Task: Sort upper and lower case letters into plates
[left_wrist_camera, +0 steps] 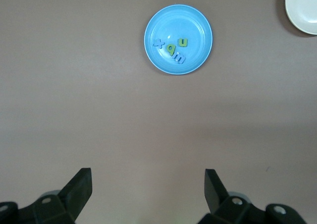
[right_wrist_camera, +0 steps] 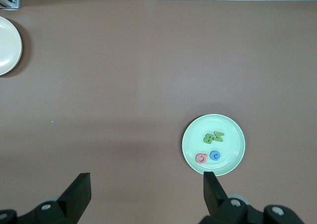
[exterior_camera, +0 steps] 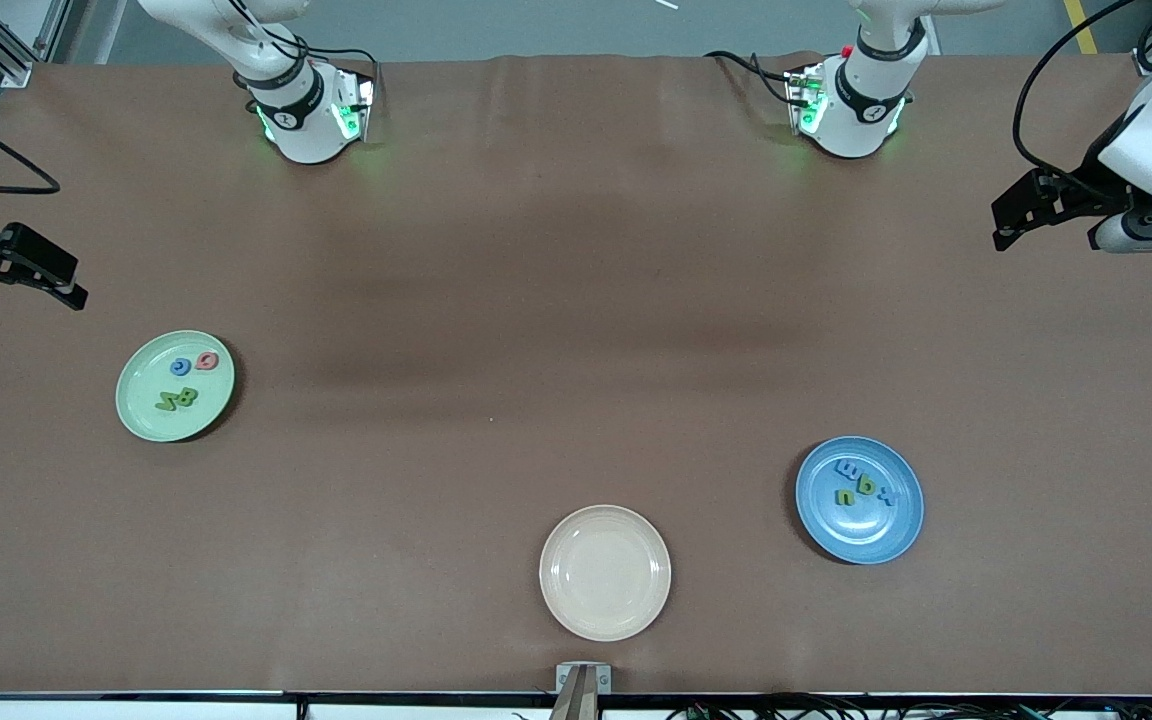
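Observation:
The pale mint green plate (exterior_camera: 141,388) lies toward the right arm's end of the table. It holds a pink-red letter (exterior_camera: 206,360), a blue letter (exterior_camera: 180,368) and two green letters (exterior_camera: 177,400). The medium blue plate (exterior_camera: 861,538) lies toward the left arm's end and holds two blue and two green letters (exterior_camera: 864,484). My right gripper (exterior_camera: 28,299) hangs open and empty over bare table beside the mint plate (right_wrist_camera: 213,121). My left gripper (exterior_camera: 1021,215) hangs open and empty over bare table, apart from the blue plate (left_wrist_camera: 178,18).
An empty cream-beige plate (exterior_camera: 604,572) lies near the table's front edge, between the two task plates, nearer to the blue one. A small metal mount (exterior_camera: 584,682) sits at that edge. Both arm bases stand along the table's back edge.

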{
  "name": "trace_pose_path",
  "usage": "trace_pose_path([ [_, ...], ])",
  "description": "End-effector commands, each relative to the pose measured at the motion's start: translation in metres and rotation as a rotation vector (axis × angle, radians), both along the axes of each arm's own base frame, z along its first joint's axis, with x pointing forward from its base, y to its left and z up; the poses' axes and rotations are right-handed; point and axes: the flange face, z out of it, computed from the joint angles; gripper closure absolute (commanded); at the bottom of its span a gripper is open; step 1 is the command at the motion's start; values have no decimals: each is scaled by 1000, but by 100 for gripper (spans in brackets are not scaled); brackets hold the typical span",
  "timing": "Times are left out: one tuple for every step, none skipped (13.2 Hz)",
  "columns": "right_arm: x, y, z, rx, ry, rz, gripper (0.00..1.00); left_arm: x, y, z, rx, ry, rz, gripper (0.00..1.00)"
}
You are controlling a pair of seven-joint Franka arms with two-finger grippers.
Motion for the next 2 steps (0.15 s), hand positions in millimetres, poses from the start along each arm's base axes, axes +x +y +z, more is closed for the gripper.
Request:
trace_pose_path([
  [-1, 0, 5, -16, 1, -10, 0, -2, 0, 11, -8, -29, -17, 0],
  [-1, 0, 5, -16, 1, -9, 0, -2, -2, 15, -9, -37, -17, 0],
])
